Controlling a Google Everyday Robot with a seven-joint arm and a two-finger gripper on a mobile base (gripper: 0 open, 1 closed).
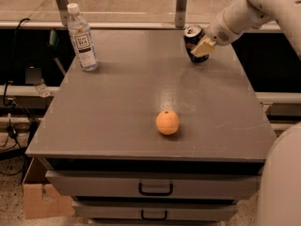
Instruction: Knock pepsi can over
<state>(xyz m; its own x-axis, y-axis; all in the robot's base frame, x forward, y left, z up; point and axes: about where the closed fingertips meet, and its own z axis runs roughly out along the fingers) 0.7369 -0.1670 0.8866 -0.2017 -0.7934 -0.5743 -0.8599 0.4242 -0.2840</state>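
Whether the jaws are parted or closed cannot be told – only the pale tip of the gripper (204,46) is shown, and nothing is seen to be clasped in it. The tip is laid against the side of the pepsi can (193,40), about halfway up. Contact at that height is judged to suit a sideways push that topples the can, not a lift. The can is found beyond the orange (167,122) and to its right in the camera view, well apart from it, close to the far edge of the table (117,102).

The can is seen as a short dark blue cylinder with a silver top turned partly toward the camera, and a patch of red and white is made out on its wall. It appears to be tipped a little away from the gripper – not yet laid flat, so the task is judged unfinished. A clear bottle (82,39) with a white cap is stood upright beyond the orange and to its left.
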